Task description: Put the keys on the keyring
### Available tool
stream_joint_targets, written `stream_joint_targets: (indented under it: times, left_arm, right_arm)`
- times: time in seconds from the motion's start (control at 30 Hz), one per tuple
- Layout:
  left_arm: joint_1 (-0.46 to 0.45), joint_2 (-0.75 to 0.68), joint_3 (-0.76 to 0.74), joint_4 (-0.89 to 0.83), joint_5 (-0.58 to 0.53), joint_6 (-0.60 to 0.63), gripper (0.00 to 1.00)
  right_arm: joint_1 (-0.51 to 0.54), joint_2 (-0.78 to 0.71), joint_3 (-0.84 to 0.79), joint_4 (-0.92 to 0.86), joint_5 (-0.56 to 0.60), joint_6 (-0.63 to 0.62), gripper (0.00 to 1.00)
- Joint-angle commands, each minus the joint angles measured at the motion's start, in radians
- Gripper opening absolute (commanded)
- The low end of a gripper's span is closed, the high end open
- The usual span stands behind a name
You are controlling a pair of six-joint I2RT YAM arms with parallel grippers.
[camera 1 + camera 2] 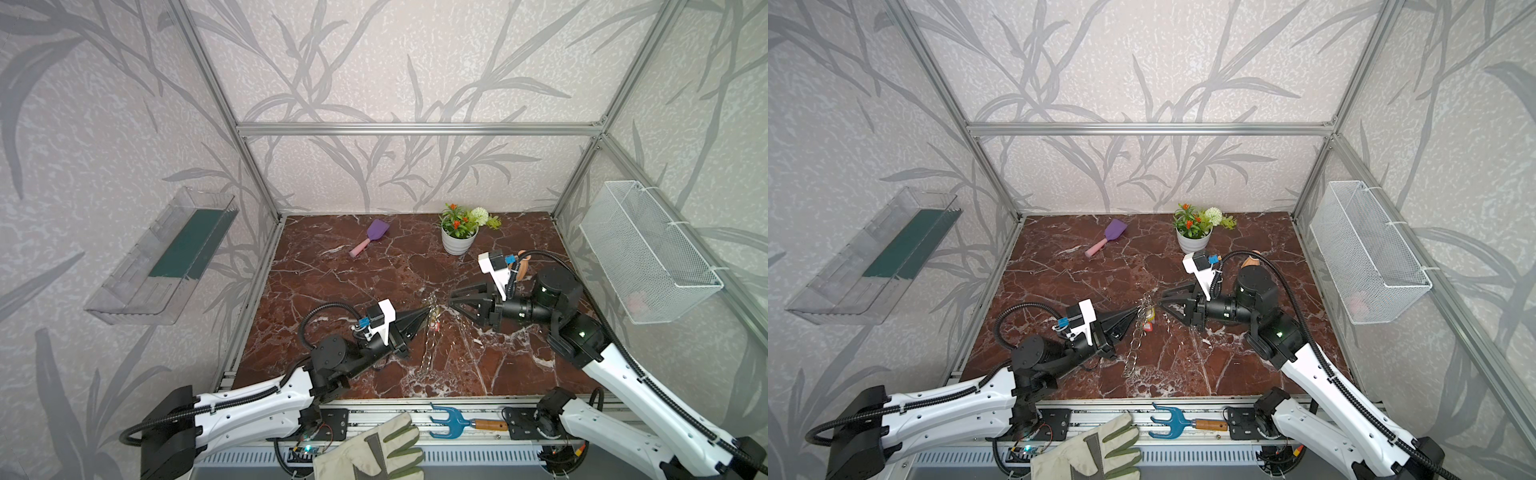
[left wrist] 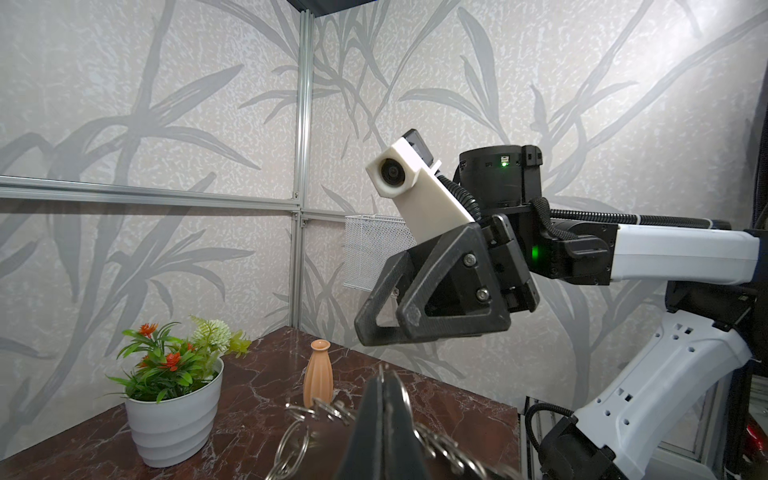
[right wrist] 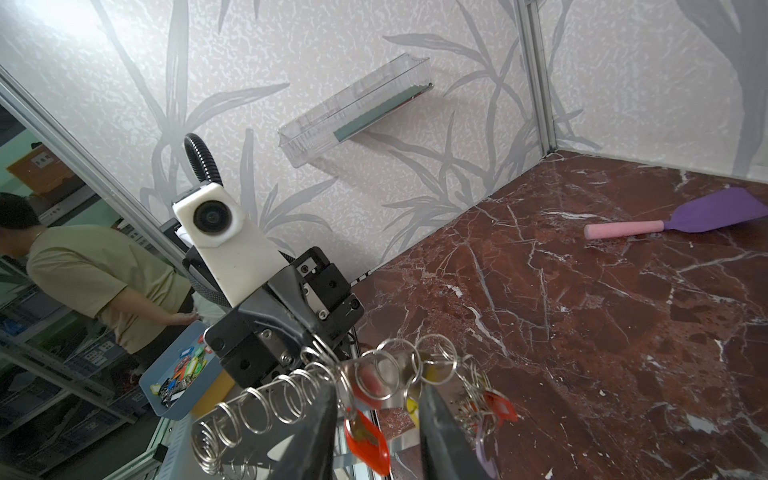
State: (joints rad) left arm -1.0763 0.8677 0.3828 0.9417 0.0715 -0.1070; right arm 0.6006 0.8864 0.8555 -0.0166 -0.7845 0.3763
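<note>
My right claw (image 3: 378, 390) stands spread, one finger on either side of the top of the keyring (image 1: 429, 340), a chain of silver wire rings. It pinches nothing that I can see. Between the fingers hang a red plastic key tag (image 3: 368, 436) and a yellow tag (image 3: 411, 405), and a pale lilac tag (image 3: 484, 453) dangles just beside them. My left claw (image 1: 426, 312) is pressed together on the chain's upper end, holding it over the red-brown marble surface (image 1: 332, 291) with the rest hanging down. I judge this to be the right claw closing to take hold. Next I should close the right claw on the keyring, keeping the left grip firm.
</note>
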Motion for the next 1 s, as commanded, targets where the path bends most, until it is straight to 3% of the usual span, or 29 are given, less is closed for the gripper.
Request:
stream_joint_targets:
  times: [0.0,0.67,0.97]
  left_arm:
    - [0.013,-0.020,0.001,0.053,0.049,-0.044,0.00]
    - [0.046,0.014,0.007,0.106,0.111,-0.111,0.00]
    - [0.046,0.005,0.001,0.108,0.115,-0.131,0.00]
  right_arm:
    - [0.025,0.016,0.034,0.036,-0.044,-0.020,0.33]
    - [0.055,0.030,0.016,0.061,-0.046,-0.032,0.18]
    - [0.058,0.069,0.033,0.074,-0.069,-0.034,0.18]
